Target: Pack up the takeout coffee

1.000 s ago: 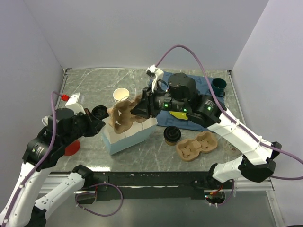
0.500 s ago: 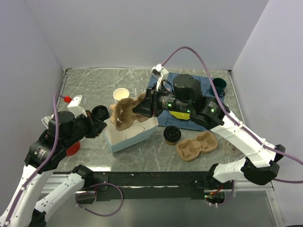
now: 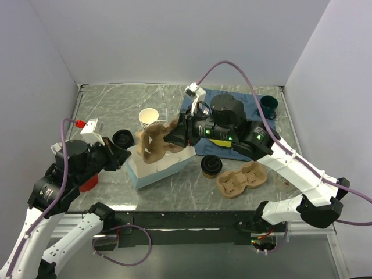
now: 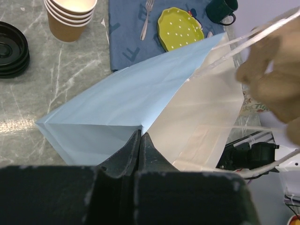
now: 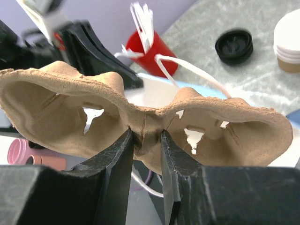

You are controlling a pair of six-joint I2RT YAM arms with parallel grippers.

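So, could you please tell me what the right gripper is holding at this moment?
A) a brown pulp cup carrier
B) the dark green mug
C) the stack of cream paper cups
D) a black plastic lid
A: in the right wrist view the right gripper is shut on the middle ridge of the cup carrier, and the top view shows it held over the paper bag.

Robot lab test cell: 3 plain partition walls box in marble-look surface; left arm, right arm bolted to metal rail; purple cables trail loose.
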